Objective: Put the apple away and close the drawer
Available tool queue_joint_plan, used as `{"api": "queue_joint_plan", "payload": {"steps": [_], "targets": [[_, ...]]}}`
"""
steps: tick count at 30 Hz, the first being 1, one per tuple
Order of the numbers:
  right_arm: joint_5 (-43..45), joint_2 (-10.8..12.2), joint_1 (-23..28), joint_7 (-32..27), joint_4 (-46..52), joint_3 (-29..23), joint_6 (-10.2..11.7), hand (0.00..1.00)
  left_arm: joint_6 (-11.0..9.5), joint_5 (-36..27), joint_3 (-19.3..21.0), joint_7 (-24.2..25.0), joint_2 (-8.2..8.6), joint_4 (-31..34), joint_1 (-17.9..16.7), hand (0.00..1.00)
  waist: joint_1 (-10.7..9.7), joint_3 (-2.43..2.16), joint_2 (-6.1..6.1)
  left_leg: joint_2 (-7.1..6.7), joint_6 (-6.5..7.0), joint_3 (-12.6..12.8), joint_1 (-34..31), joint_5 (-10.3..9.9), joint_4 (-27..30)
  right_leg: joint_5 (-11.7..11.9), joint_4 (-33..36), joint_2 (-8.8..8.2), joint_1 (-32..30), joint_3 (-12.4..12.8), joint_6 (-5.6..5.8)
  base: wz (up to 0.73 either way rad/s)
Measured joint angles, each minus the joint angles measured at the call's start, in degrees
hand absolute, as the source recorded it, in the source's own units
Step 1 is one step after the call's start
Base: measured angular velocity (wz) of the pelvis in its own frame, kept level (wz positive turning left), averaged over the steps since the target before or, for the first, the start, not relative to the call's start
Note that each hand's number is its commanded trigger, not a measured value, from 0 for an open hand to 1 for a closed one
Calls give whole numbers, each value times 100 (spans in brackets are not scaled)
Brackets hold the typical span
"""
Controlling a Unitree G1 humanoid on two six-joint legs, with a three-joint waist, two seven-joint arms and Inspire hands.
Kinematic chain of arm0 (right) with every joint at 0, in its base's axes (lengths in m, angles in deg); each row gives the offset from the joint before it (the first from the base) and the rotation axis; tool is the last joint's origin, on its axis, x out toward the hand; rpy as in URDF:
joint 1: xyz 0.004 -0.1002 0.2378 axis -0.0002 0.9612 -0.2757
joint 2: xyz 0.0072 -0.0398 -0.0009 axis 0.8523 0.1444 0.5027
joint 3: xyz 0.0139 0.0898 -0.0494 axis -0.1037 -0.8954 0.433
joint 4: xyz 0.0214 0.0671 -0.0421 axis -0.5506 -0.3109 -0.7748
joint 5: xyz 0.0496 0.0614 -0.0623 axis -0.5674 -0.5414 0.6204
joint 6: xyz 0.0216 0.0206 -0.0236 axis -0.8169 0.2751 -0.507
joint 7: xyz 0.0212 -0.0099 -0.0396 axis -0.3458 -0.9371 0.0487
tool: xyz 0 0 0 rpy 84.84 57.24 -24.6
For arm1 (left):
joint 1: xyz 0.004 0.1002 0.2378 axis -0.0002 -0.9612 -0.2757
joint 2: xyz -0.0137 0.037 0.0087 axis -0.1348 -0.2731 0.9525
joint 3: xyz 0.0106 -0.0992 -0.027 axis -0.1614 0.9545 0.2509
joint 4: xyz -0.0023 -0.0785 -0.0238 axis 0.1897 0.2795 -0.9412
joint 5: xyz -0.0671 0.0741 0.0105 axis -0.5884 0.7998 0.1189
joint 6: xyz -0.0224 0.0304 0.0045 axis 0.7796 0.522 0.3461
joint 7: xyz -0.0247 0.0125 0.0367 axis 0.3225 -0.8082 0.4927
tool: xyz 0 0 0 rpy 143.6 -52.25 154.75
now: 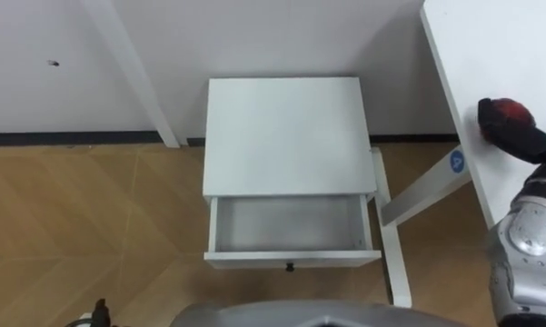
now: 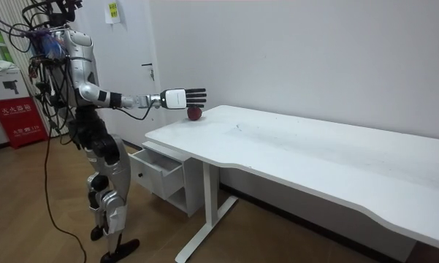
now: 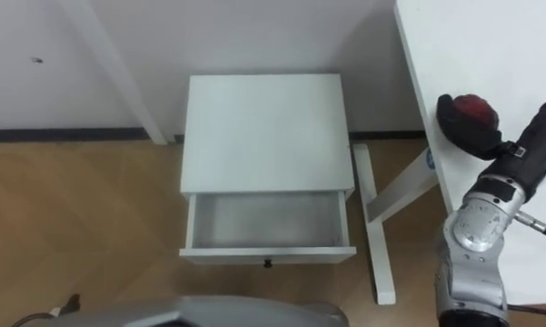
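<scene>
— Where's the apple (image 3: pixel 474 104)?
— On the white desk (image 3: pixel 513 41) corner, right of the open drawer (image 3: pixel 267 224), under the right hand (image 3: pixel 463 129). Its fingers are outstretched, not gripping.
— Then?
— Curl round it fully before lifting, since it may roll.

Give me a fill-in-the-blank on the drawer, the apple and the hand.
The drawer stands ___.
The apple lies on the white ___.
The robot's ___ hand reaches to the apple, fingers straight.
Missing words: open; desk; right.
</scene>
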Motion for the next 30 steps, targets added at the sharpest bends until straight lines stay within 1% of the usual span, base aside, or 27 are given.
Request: {"api": "queue_joint_plan", "payload": {"steps": [3,6,9,13,16,19,20,21,22,28,30], "targets": [[-1,0,2,205,-83,195,-6,0,-2,51,-36,-1,3,4,45,0,6,2,26,0,0,0,0,0,-4,0,-2,0,-3,0,0,0],[5,-2,2,354,-127,250,-9,0,-3,51,-60,-17,3,31,59,0,2,-4,48,0,0,0,2,0,-9,0,-6,1,-3,2,0,0],[5,-1,3,403,-130,265,-79,0,-2,53,-60,-56,3,39,56,0,2,-5,61,-1,0,0,2,0,-11,0,-6,1,-5,2,0,0],[11,-4,4,516,-306,267,-93,0,-2,52,-64,-86,3,43,56,0,-8,-7,63,-1,0,-1,5,0,-11,0,-7,1,-2,1,0,0],[13,-4,22,597,-364,277,-185,0,5,52,-68,-98,4,43,39,0,-11,-9,73,-1,0,0,5,0,-10,1,-7,1,-4,3,0,0],[14,-3,24,637,-440,278,-208,0,9,52,-68,-98,10,84,35,0,-9,-11,76,-1,0,-1,5,0,-9,1,-6,1,-6,3,0,0],[16,-3,23,664,-462,278,-222,18,13,52,-68,-98,18,136,18,0,-9,-12,77,-1,0,-1,4,0,-9,1,-6,1,-6,3,-1,0],[16,-3,23,702,-472,278,-239,56,13,52,-68,-98,21,153,18,0,-9,-13,77,-1,0,-1,4,0,-9,1,-5,1,-7,3,-1,0],[20,-4,23,721,-476,277,-239,100,13,52,-68,-98,22,162,17,0,-11,-13,77,-1,0,-1,5,0,-9,1,-5,1,-7,3,-1,0],[65,-3,23,719,-502,213,-241,100,13,49,-67,-106,49,219,0,0,-22,-28,61,-1,0,-1,20,0,-11,1,-4,2,3,3,-1,0],[65,-3,27,722,-503,160,-249,100,33,49,-67,-106,55,222,-13,0,-30,-26,54,-1,0,0,58,0,-19,1,-5,2,33,4,-1,0]]}}
